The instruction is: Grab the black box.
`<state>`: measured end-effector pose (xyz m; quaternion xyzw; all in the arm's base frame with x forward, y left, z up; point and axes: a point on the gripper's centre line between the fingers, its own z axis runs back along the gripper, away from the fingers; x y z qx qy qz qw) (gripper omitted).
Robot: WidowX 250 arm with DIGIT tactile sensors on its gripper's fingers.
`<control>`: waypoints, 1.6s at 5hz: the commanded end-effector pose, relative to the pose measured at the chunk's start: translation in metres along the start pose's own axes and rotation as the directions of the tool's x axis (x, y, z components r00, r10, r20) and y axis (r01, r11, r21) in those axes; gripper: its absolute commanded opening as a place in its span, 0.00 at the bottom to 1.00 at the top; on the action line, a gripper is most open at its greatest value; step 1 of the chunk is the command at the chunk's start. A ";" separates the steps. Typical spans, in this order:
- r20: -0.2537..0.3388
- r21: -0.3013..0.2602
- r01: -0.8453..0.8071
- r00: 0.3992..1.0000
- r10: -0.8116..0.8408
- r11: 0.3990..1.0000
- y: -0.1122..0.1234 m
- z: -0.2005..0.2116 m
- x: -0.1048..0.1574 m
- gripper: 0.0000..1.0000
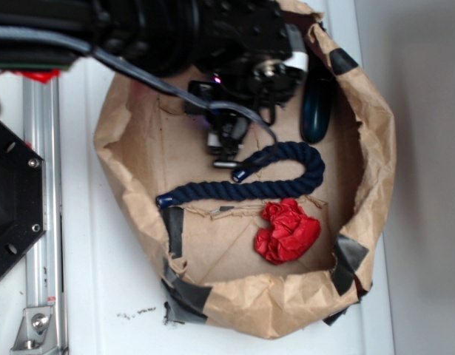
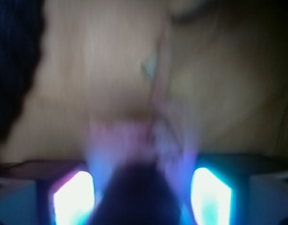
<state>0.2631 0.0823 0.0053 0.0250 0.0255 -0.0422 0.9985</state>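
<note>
Inside the paper bag [image 1: 375, 170], upper middle: the end effector [image 1: 227, 144] is found here, under the arm and pointed at the bag floor.
End effector state: cannot be told; the jaws are masked by the arm outside and blurred in the wrist view.
Black box location: not confirmed. A dark shape [image 2: 134, 197] is seen between two lit fingers [image 2: 73, 201] in the wrist view; it is judged possibly to be the black box.
Direction to target: if so, directly at the end effector, no sideways offset.
Long axis: cannot be told.
Nearer arm: single arm only.
Counts: one rope [image 1: 286, 177], one red cloth [image 1: 286, 233], one teal oval [image 1: 316, 107], one octagonal plate [image 1: 12, 200] on the bench [image 1: 101, 310].
</note>
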 end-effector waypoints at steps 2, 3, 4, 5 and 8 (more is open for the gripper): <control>0.061 0.017 -0.009 0.998 0.008 1.000 -0.005 0.045 -0.009 0.00; 0.119 0.031 -0.014 0.993 0.010 0.999 -0.008 0.088 -0.015 0.00; 0.158 0.024 -0.018 0.987 0.014 1.000 -0.017 0.109 -0.024 0.00; 0.233 -0.018 -0.062 0.970 0.065 0.998 -0.018 0.147 -0.043 0.00; 0.149 -0.066 -0.147 0.977 0.156 0.987 -0.034 0.187 -0.047 0.00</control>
